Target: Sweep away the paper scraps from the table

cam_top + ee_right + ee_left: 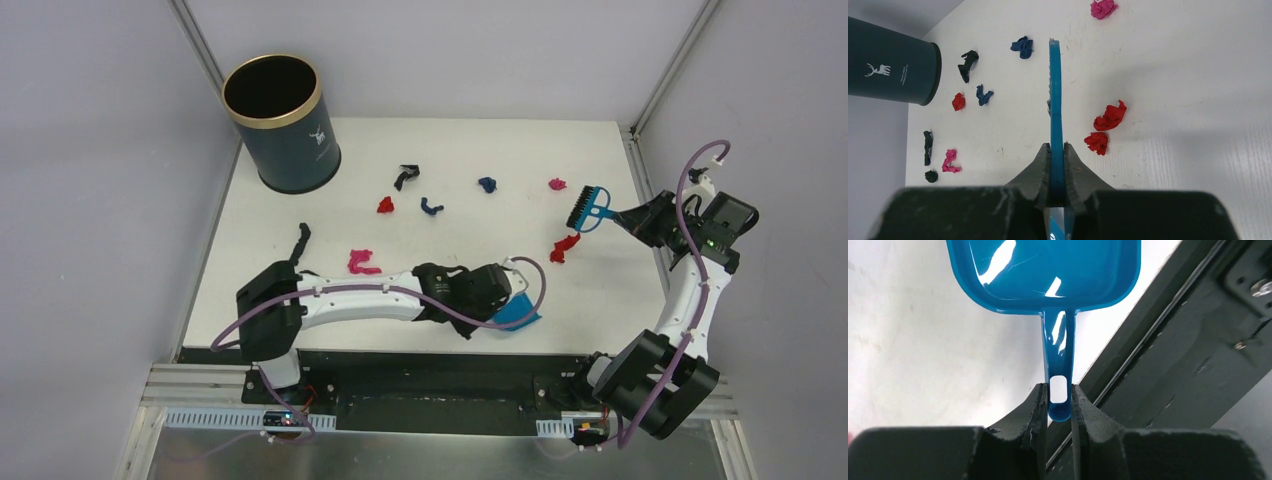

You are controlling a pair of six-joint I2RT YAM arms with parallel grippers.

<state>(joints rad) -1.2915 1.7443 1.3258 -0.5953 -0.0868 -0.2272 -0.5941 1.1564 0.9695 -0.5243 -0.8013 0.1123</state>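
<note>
Several paper scraps lie on the white table: black, red, dark blue, dark blue, pink, red, magenta and black. My left gripper is shut on the handle of the blue dustpan, which lies near the table's front edge. My right gripper is shut on the blue hand brush, held above the right side of the table, near the red scraps.
A dark blue gold-rimmed bin stands at the back left corner. Grey walls enclose the table. The black front edge runs just beside the dustpan.
</note>
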